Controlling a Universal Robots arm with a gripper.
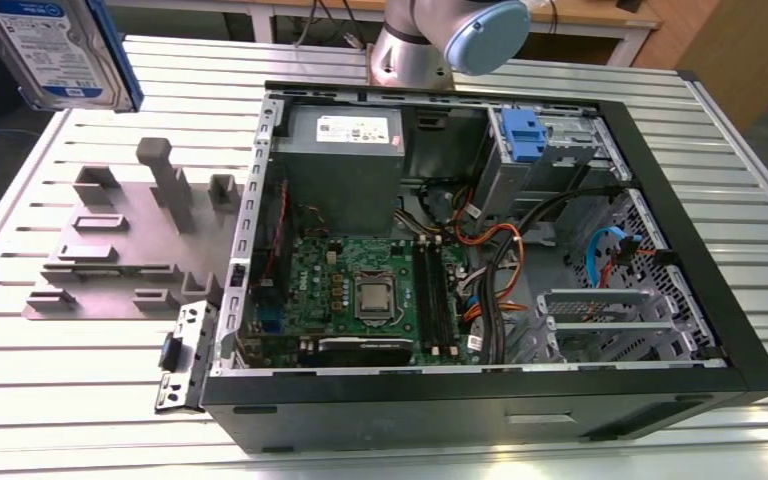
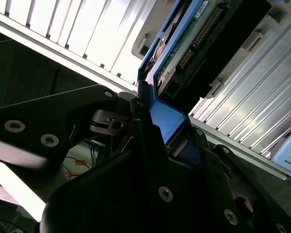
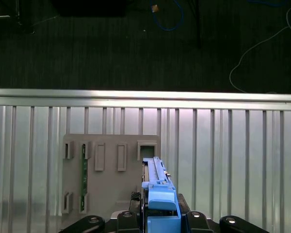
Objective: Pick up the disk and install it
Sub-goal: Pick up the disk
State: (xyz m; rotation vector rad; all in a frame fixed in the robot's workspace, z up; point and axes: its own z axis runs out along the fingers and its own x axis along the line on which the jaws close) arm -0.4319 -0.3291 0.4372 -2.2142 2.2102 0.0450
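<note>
Disk [image 1: 57, 50] hangs in the air at the exterior view's upper left, its white-and-blue label facing the camera. It is above the far corner of the slatted metal table [image 1: 77, 400] and well apart from the open computer case [image 1: 491, 400].

In the second wrist view the gripper [image 2: 169, 127] is clamped on the disk [image 2: 203, 39]. Its black fingers [image 2: 144, 121] press from both sides against the blue plastic rail at the near end, and the drive's circuit-board underside and connector pins run away from the camera.

In the first wrist view the gripper [image 3: 160, 218] holds the disk [image 3: 157, 187] edge-on, blue rail uppermost. The disk is over one side of a grey fixture [image 3: 111, 179] that lies flat on the table [image 3: 233, 160], next to a square socket in that fixture. Beyond the table's edge is a dark floor [image 3: 136, 43] with loose cables.

In the exterior view the same grey fixture [image 1: 117, 250], with its upright posts and slots, sits on the table just beside the case, on the exterior view's left of it. The case lies on its side with its panel off. Inside it are a green motherboard [image 1: 357, 290], a grey power supply [image 1: 344, 140] with a white sticker, and a blue clip [image 1: 523, 135] standing in the drive bay at the far side. The arm [image 1: 451, 35] rises behind the case.
</note>
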